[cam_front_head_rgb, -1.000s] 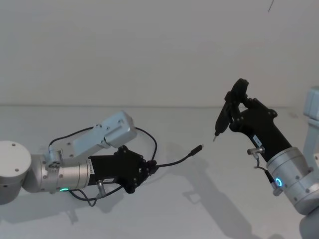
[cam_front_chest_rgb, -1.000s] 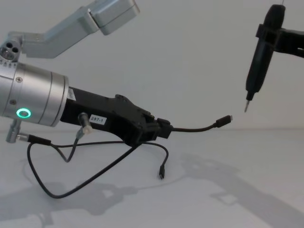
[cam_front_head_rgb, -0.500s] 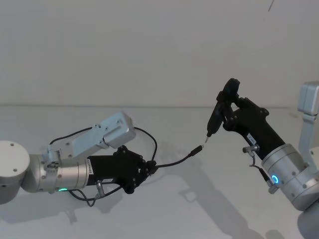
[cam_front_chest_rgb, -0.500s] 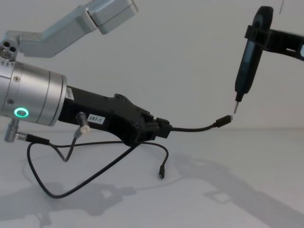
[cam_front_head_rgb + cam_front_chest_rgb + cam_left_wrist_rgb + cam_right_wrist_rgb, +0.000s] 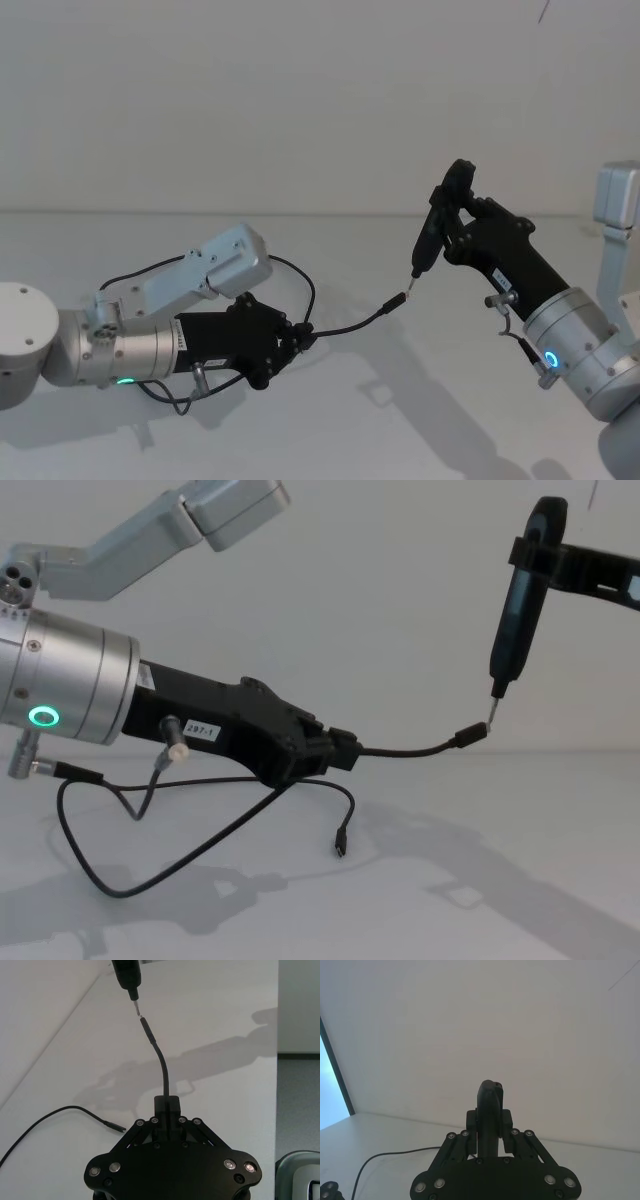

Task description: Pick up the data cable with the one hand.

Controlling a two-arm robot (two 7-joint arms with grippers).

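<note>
Data cable point(image 5: 400, 750), long, thin, black and flexible, is clamped in the closed black angular left gripper point(image 5: 335, 752) at 9 o'clock, its plug end projecting toward 3 o'clock, presumably to present it. The right gripper point(image 5: 462, 228), closed on a slim black pen-shaped tool point(image 5: 515, 600), sets the tip at that plug.
</note>
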